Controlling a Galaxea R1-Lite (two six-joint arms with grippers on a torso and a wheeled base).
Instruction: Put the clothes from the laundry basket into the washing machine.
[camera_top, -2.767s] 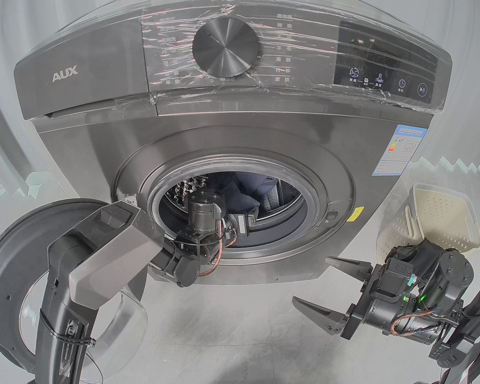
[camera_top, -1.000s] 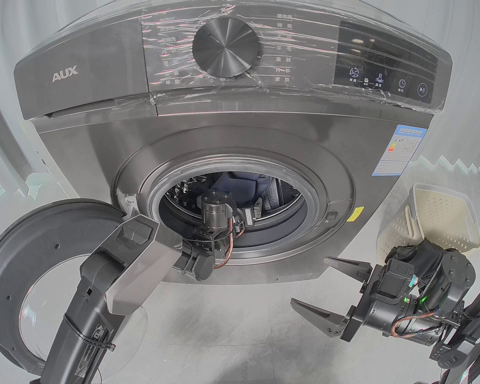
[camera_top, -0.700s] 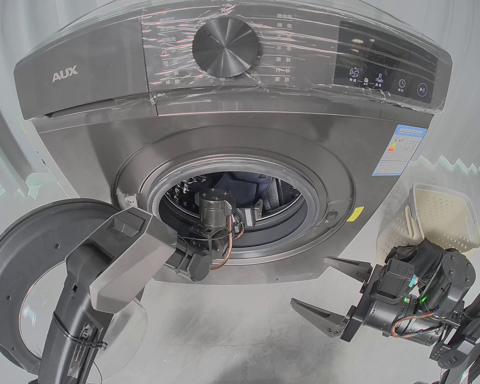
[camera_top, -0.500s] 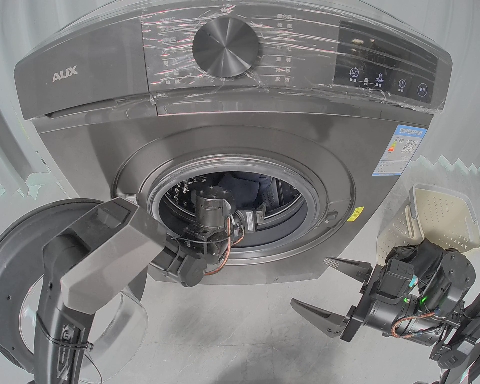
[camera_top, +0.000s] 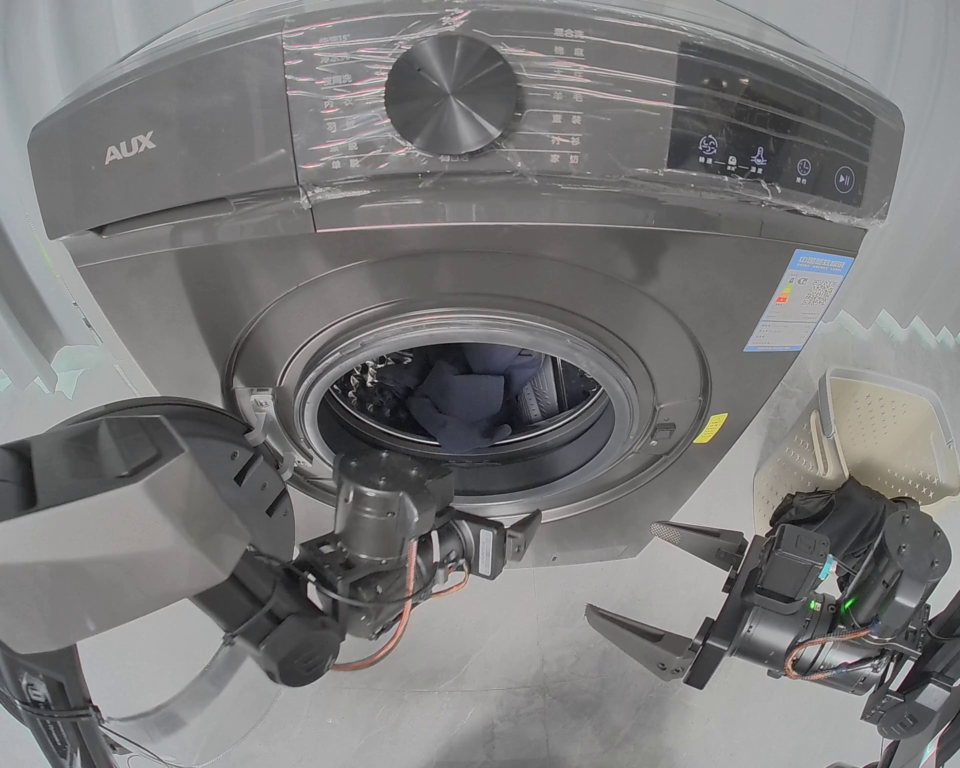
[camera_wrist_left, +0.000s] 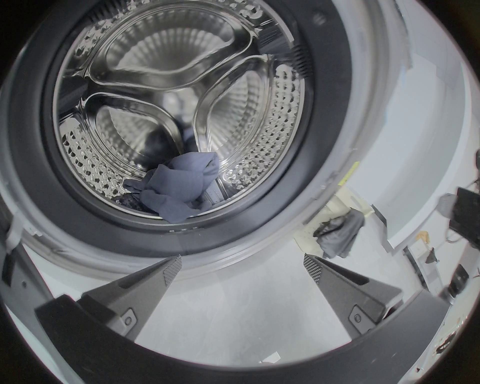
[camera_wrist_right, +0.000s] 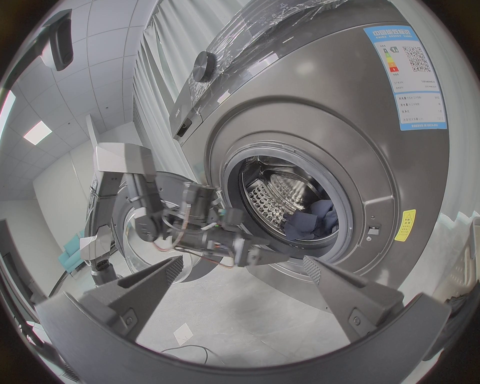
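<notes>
Washing machine (camera_top: 500, 250): directly ahead of both grippers, port open.
Drum (camera_wrist_left: 165, 100): ahead of the left gripper (camera_wrist_left: 242, 265), past the door seal.
Laundry basket (camera_top: 890, 430): just behind the right gripper (camera_top: 625, 570), beside the machine.
Basket clothes (camera_top: 850, 510): dark heap close behind the right gripper's wrist, not yet loaded.
Navy garment (camera_top: 460, 405): on the drum floor near the front lip, ahead of the left gripper and apart from it.
Left gripper: spread wide, empty.
Right gripper: spread wide, empty, held high in front of the basket.
Change: left gripper withdrawn from inside the drum to just outside and below the port; navy garment left behind.
Meaning: one item judged delivered; basket clothes remain, so another pick is due.
Left wrist view over head view: gives the drum's paddles and back wall.
Right wrist view over head view: gives the left arm side-on, clear of the seal.
</notes>
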